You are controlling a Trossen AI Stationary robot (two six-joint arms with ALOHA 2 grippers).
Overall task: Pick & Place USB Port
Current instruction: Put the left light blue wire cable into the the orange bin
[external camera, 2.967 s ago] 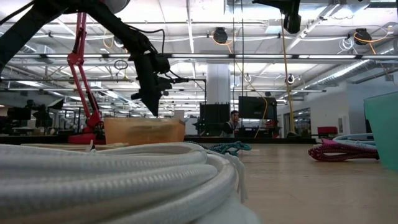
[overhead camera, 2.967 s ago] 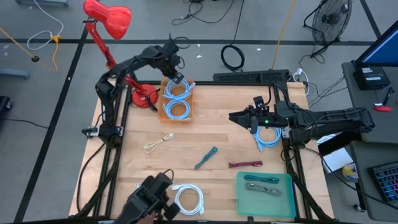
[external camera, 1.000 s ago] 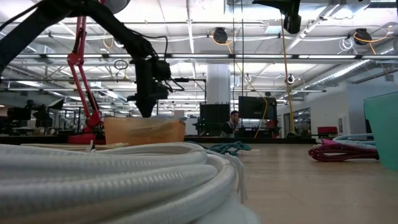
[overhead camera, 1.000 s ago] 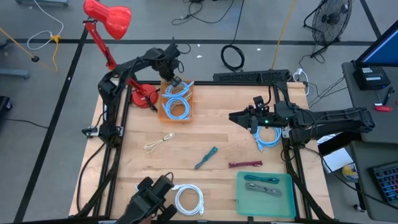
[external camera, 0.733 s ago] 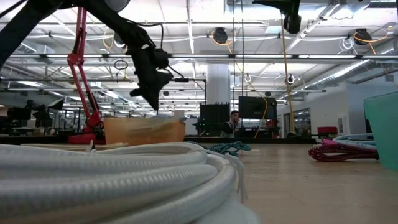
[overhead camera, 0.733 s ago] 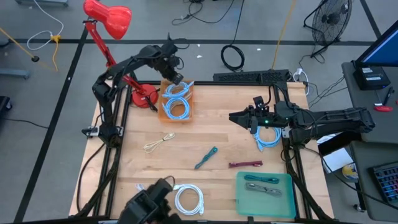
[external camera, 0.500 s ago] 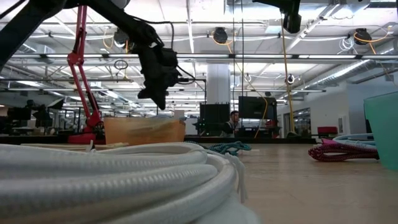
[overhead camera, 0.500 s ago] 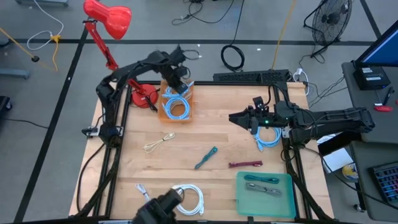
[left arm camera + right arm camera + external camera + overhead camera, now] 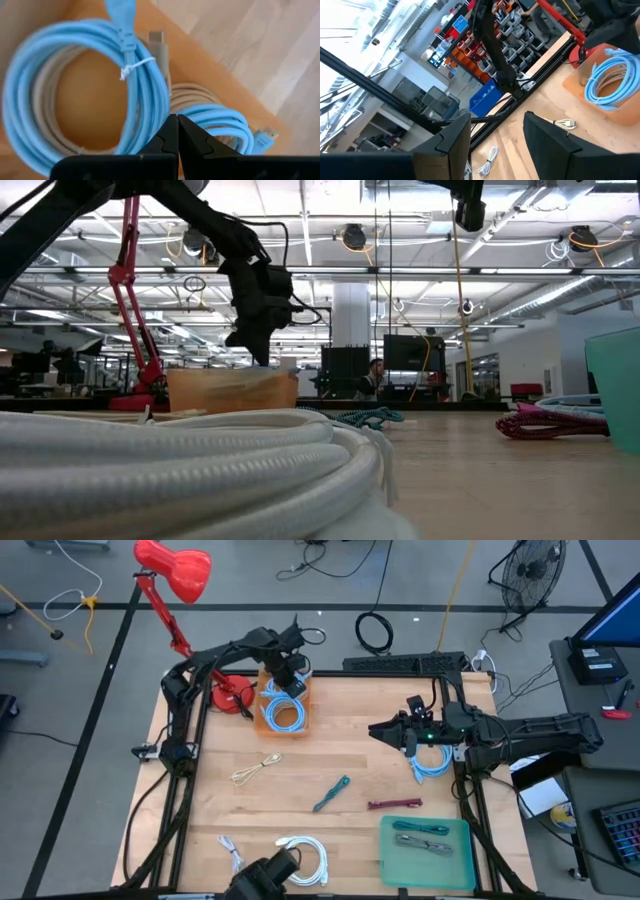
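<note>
High view: left hand [image 9: 289,678], fingers pinched together and empty, hovers over the orange bin [image 9: 284,718] of blue cables [image 9: 286,716]; next, fetch another cable.

Left arm: reaches to the far side of the desk [image 9: 360,755], left end effector [image 9: 291,678] pointing down, fingers [image 9: 167,137] pressed together. Right arm: extended high over the desk's right side, right end effector [image 9: 381,729] with fingers [image 9: 455,137] parted.

Pale wood-grain table [image 9: 350,750], glossy blue cables [image 9: 90,85], matt orange bin [image 9: 268,723]
</note>
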